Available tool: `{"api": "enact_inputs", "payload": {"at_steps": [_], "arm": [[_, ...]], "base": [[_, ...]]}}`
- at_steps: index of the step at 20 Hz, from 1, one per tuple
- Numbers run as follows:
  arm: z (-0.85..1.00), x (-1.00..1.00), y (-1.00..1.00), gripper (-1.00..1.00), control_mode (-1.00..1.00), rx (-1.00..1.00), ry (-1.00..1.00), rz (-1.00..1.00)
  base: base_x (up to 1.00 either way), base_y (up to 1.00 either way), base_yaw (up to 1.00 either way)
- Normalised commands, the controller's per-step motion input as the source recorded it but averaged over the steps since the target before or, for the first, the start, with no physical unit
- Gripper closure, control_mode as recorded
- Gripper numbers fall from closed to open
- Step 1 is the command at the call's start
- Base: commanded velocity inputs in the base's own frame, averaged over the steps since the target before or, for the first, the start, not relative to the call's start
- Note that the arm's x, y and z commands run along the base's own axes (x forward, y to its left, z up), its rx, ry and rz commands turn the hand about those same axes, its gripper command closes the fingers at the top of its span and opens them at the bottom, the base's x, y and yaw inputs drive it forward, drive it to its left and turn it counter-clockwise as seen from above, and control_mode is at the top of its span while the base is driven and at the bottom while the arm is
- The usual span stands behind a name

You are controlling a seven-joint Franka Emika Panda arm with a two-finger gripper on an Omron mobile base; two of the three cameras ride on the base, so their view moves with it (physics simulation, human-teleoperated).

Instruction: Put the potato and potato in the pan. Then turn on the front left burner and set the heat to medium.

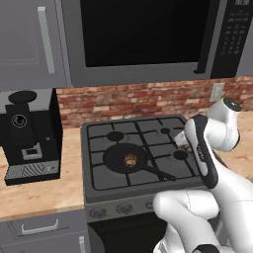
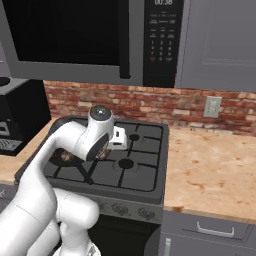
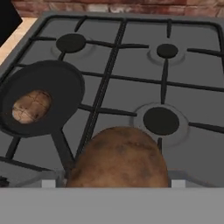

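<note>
The gripper is clamped on one potato, above the stove. The other potato lies inside the pan, at about ten o'clock from the held one in the hand view.

No legible text anywhere except the digits on the microwave display.

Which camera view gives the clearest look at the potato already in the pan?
The hand view: the potato lies unobstructed in the pan. The left base view shows it small but visible; in the right base view the arm covers most of the pan.
</note>
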Motion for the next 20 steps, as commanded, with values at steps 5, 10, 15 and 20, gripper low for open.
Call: {"api": "enact_inputs", "payload": {"at_steps": [5, 10, 15, 20], "arm": [[0.21, 0.0, 0.97, 1.0, -1.0, -0.03, 0.12, 0.12], [0.05, 0.15, 0.82, 1.0, -1.0, -0.1, 0.19, 0.07], [-0.09, 0.4, 0.61, 1.0, -1.0, -0.15, 0.2, 0.01], [-0.09, 0.38, 0.46, 1.0, -1.0, -0.13, 0.15, 0.0]], "base": [[0.0, 0.0, 0.0], [0.0, 0.0, 0.0], [0.0, 0.0, 0.0], [0.0, 0.0, 0.0]]}}
